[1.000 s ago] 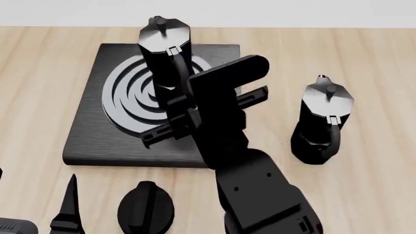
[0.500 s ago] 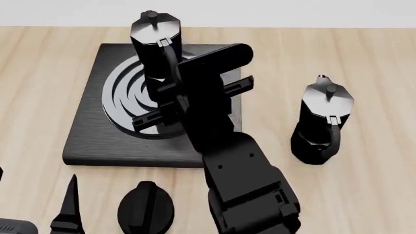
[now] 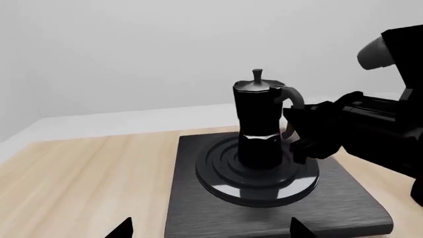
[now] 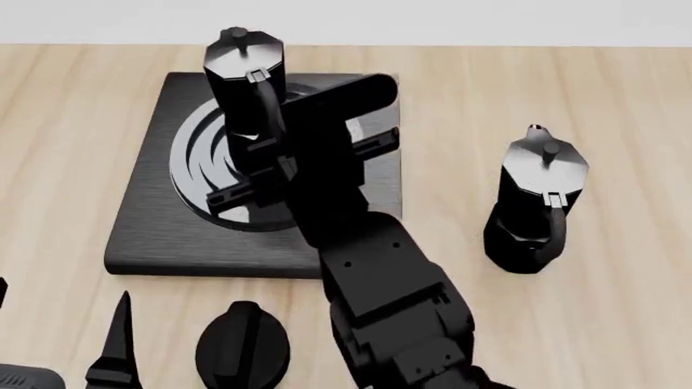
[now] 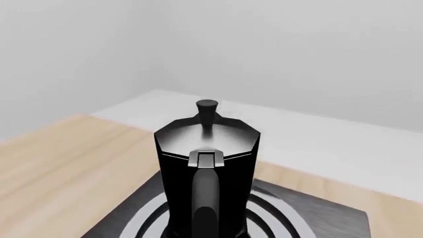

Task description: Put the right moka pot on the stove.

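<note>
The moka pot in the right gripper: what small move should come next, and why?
Probably lower the right moka pot straight down, then open the jaws. It stands upright over the middle rings of the stove, with the right gripper on its handle. Whether its base already touches cannot be told.

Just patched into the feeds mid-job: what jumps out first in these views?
The big black right arm reaches across the middle of the head view to a black moka pot over the stove, whose silver rings stand out; whether its tool is shut on the handle is hidden. A second, identical moka pot stands alone on the wooden table, off the stove's right side.
</note>
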Controlling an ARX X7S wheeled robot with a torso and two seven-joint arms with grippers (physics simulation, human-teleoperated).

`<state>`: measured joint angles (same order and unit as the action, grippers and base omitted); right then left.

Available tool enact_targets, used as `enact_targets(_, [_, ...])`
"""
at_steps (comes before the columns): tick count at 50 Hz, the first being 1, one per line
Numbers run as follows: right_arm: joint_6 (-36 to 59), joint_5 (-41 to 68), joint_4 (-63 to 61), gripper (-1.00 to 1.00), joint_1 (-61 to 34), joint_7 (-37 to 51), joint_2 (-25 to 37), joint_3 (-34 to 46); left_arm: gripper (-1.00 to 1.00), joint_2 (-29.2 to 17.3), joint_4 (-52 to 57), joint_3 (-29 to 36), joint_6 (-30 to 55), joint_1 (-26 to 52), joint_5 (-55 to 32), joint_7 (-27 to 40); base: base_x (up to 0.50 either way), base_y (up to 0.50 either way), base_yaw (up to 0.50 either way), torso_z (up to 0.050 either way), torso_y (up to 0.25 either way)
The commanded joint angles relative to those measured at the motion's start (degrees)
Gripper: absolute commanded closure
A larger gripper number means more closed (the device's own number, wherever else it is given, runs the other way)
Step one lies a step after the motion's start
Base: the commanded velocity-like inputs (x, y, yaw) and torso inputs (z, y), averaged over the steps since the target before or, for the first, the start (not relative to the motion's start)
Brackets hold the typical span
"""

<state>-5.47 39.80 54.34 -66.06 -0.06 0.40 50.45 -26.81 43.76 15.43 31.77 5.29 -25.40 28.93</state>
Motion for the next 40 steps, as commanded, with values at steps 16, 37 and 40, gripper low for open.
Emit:
enact_targets(16, [-9.59, 27.58, 9.79, -1.0, -5.06, 2.74, -0.38, 31.82, -1.0, -0.12, -0.2, -0.37, -0.99, -0.34, -0.55, 0.23, 0.0, 0.0, 0.0, 0.0, 0.001])
enact_targets(37, [-7.42, 29.28, -20.51, -1.0, -4.74, 18.16, 16.59, 35.99, -1.0, -0.14, -0.59, -0.28, -0.39, 0.26, -0.89, 0.83, 0.0, 0.0, 0.0, 0.0, 0.0])
enact_targets(40, [-7.48, 28.45, -28.19, -1.0, -4.78, 21.75, 21.04, 36.33, -1.0, -0.18, -0.63, -0.19, -0.32, 0.3, -0.87, 0.9, 0.0, 0.0, 0.0, 0.0, 0.0])
